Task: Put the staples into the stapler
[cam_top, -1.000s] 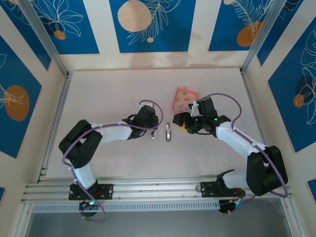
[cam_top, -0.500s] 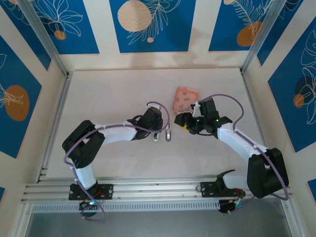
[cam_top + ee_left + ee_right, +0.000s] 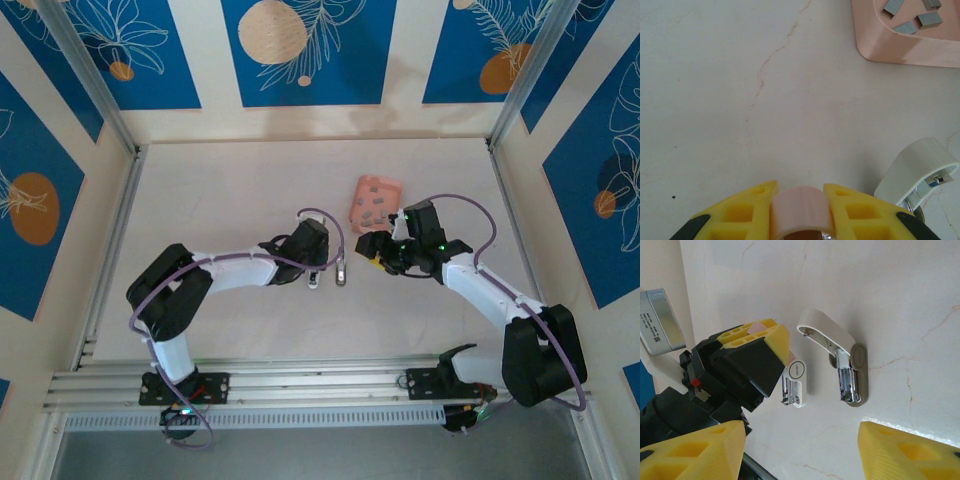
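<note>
The staples (image 3: 896, 7) are small grey strips lying in the salmon-pink tray (image 3: 890, 47), which stands at mid table (image 3: 362, 190). A small white stapler (image 3: 796, 382) lies flat, and my left gripper (image 3: 799, 194) is shut on its pale pink rounded end (image 3: 799, 207). To its right lies a second stapler (image 3: 847, 372) with its white lid (image 3: 917, 167) swung up and its metal channel bared. My right gripper (image 3: 800, 432) hovers open to the right of both staplers with nothing between its yellow fingers (image 3: 695, 452). From above, the left gripper (image 3: 317, 266) and the right gripper (image 3: 377, 250) flank the open stapler (image 3: 341, 270).
The table top (image 3: 230, 190) is pale marble with fine cracks. Blue patterned walls and aluminium posts (image 3: 515, 70) close in the back and sides. A rail (image 3: 320, 385) runs along the near edge by the arm bases.
My left arm has swung rightward and now sits close against the small stapler beside the open one. The right gripper has stayed nearly in place.
</note>
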{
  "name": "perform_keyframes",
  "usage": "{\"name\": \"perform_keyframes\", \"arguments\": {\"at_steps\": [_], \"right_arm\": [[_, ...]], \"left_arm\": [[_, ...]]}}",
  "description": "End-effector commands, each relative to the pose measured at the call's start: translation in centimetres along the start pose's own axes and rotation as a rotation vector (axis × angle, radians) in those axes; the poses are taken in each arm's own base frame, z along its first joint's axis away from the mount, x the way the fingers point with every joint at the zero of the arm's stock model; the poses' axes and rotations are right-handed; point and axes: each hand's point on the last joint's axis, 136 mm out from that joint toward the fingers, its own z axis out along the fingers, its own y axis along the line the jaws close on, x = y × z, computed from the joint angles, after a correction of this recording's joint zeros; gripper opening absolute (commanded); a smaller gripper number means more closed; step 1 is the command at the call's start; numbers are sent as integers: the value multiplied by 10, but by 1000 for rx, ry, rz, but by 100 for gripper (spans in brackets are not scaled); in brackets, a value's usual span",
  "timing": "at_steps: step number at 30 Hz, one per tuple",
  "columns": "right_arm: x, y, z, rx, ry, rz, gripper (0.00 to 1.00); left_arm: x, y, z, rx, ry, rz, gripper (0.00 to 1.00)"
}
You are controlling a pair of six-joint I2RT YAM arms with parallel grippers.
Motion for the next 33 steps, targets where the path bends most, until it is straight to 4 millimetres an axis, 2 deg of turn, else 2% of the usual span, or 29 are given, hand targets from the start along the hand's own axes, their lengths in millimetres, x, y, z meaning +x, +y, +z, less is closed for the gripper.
{"name": "perform_keyframes", "arguments": {"at_steps": [1, 10, 25, 33], "right_arm": [[-1, 0, -3, -2, -11, 12, 61], [-1, 0, -4, -3, -12, 11, 61], [0, -2, -4, -1, -16, 20, 61], [0, -2, -4, 1, -17, 16, 61]], "left_arm": [[-1, -2, -6, -8, -11, 9, 15], [2, -6, -2, -1, 2, 14, 17], [-1, 1, 4, -59, -34, 7, 24], [6, -1, 12, -60, -11, -7, 29]]}}
